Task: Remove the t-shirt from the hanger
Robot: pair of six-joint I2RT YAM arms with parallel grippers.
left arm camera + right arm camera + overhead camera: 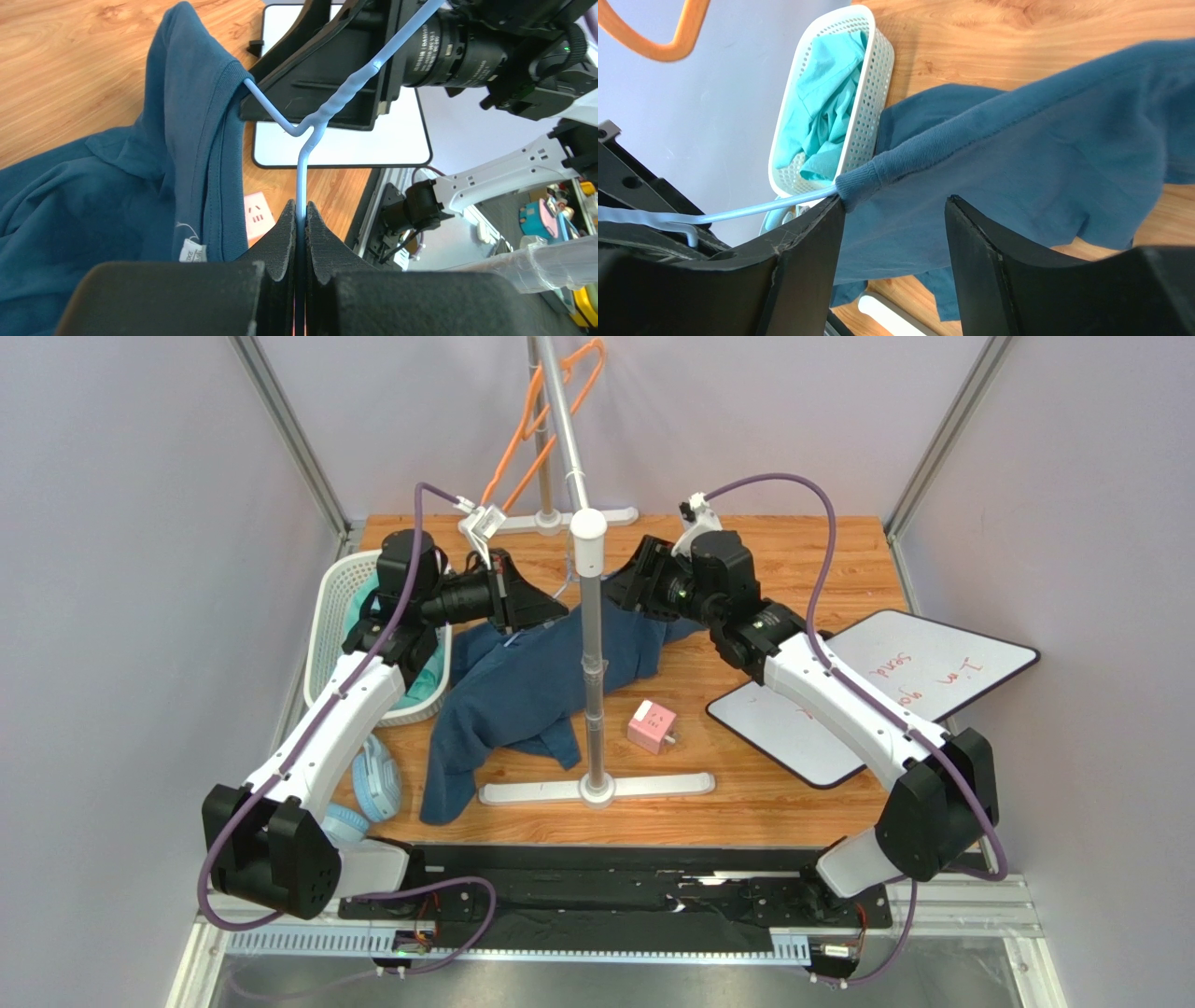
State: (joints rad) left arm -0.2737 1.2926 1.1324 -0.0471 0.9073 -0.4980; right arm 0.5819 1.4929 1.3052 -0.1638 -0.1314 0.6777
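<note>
A dark blue t-shirt hangs on a light blue wire hanger and trails onto the wooden table. My left gripper is shut on the hanger's wire below its twisted neck, seen in the left wrist view. The shirt's collar sits on the hanger's arm to the left of the jaws. My right gripper is open, facing the left one. In the right wrist view the shirt spans its jaws. The hanger wire enters the ribbed collar edge at the left fingertip.
A metal rack pole stands between the grippers, its base on the table, with orange hangers on top. A white basket of teal clothes is at the left. A pink box and a whiteboard are on the right.
</note>
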